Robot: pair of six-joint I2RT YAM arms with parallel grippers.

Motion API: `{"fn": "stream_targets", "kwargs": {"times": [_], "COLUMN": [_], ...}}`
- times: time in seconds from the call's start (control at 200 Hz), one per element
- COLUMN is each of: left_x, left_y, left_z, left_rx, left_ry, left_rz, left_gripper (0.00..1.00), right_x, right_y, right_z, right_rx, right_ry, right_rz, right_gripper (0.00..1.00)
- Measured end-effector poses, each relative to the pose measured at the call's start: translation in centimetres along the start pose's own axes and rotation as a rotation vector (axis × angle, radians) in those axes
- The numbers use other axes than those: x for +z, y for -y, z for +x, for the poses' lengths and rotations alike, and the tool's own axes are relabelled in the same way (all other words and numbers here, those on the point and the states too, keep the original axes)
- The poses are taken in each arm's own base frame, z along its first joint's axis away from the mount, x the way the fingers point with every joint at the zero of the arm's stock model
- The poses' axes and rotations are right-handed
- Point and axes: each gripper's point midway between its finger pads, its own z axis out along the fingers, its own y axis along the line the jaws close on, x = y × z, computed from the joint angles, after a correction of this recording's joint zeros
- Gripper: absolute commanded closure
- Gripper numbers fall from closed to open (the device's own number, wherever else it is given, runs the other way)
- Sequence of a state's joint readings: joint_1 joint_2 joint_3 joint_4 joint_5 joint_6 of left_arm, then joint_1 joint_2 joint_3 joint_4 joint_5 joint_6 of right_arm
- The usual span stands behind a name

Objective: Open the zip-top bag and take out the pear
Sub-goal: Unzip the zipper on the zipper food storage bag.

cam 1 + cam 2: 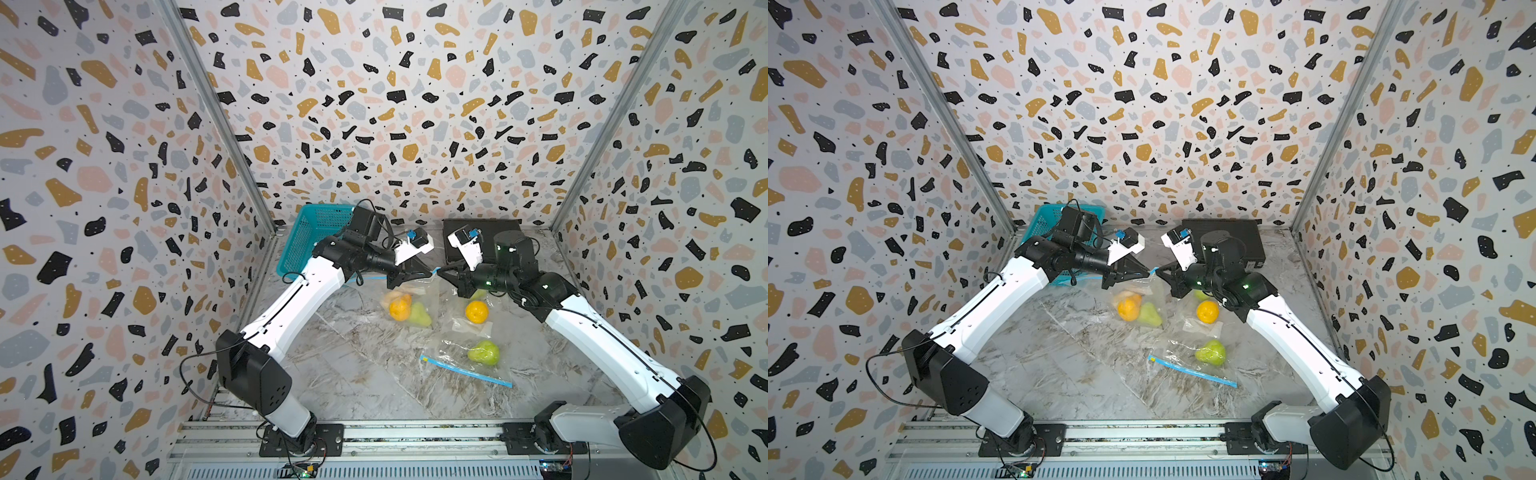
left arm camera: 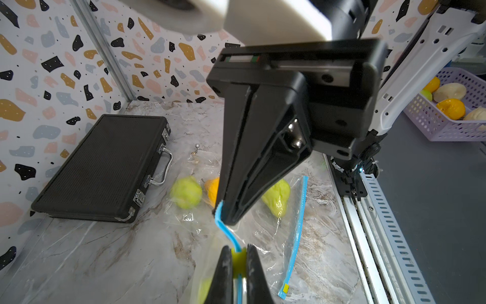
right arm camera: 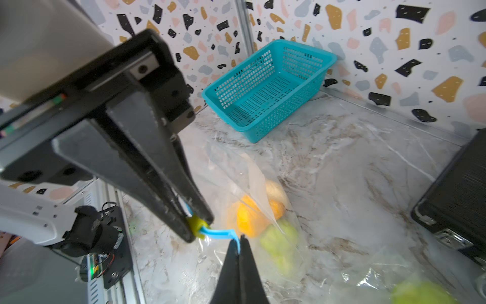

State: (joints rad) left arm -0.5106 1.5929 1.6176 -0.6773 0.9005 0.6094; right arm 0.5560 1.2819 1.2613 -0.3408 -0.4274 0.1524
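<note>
Step in hand: opening the zip of the bag (image 3: 259, 181) that I hold up by its top edge. I judge it barely begun.
Left fingers: my left fingers (image 1: 424, 274) pinch the yellow slider (image 2: 238, 259).
Right fingers: my right fingers (image 3: 239, 246) are pressed together on the end of the blue zip strip (image 3: 218, 233), just beside the slider.
How to pull: I would hold the right end fixed and draw the slider straight away from it along the strip, not upward.
Slack: the short piece of strip between my two grips curves, so I would tighten it first; a bent track may jam the slider.
Grip risk: the right pinch is on a thin edge and could slip under a hard tug, so a slow, even pull looks best.
Pear: the pear (image 1: 419, 316) sits low in this bag beside an orange (image 1: 400, 309); that end seems to rest on the desk (image 1: 365, 374).
Arms: both reach forward from the front rail with elbows bent and forearms turned inward. My fingertips meet nearly tip to tip above the back of the desk, between the blue basket (image 1: 307, 237) and the black case (image 2: 105, 163).
Nearby: another bagged pear (image 1: 484, 352) lies well apart, nearer the front.
</note>
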Motion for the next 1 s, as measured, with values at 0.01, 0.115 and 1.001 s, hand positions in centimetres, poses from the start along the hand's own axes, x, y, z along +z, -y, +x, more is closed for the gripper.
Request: {"fn": "stream_targets", "kwargs": {"times": [0.01, 0.115, 1.001], "left_x": [0.0, -0.1, -6.3], "left_y": [0.0, 0.2, 1.5], "left_z": [0.0, 0.1, 3.6], "left_rx": [0.001, 0.003, -0.101], "left_ry": [0.0, -0.003, 0.01], "left_rz": [-0.001, -0.008, -0.194], "left_gripper": [0.99, 0.99, 0.99], "right_x": [0.0, 0.0, -2.7], "right_y": [0.1, 1.4, 10.5], "right_z": [0.0, -0.2, 0.2], "right_rx": [0.002, 0.024, 0.202], "right_ry": [0.001, 0.01, 0.058], "right_rz": [0.007, 0.078, 0.543], "right_gripper": [1.0, 1.0, 1.0]}}
